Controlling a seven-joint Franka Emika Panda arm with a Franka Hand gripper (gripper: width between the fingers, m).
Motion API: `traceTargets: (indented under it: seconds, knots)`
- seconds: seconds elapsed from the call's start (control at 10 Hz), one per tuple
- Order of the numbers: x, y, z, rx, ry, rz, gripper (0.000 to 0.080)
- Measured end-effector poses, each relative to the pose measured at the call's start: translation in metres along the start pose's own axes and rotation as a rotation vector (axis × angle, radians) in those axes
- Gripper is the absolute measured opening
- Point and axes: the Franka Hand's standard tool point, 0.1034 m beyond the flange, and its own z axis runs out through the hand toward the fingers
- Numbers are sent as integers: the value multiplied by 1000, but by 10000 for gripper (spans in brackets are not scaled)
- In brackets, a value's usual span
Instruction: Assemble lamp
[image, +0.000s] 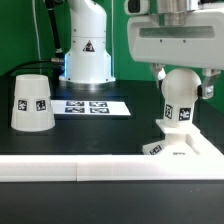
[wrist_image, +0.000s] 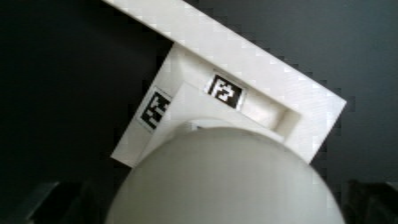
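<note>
Your bulb (image: 180, 97) stands upright at the lower right of the exterior frame, its neck meeting the stepped base (image: 178, 147). The gripper (image: 182, 78) comes down from the upper right, its fingers open around the bulb's rounded top. In the wrist view the bulb's dome looms large and blurred over the base's two markers. The shade (image: 32, 102) sits mouth-down at middle left, well apart. The marker board (image: 92, 106) lies flat on the black table (image: 120, 135) at frame centre, between shade and base.

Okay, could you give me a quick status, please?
Gripper open around bulb. It's upright over base, seating unclear. Shade stands apart, nothing in the way.
</note>
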Motion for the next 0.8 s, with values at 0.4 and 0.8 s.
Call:
traceTargets:
  seconds: [0.4, 0.8]
  knots:
    - [-1, -1, 0, -5, 4, -396, 699]
    - [1, -1, -1, -26, 23, -781, 699]
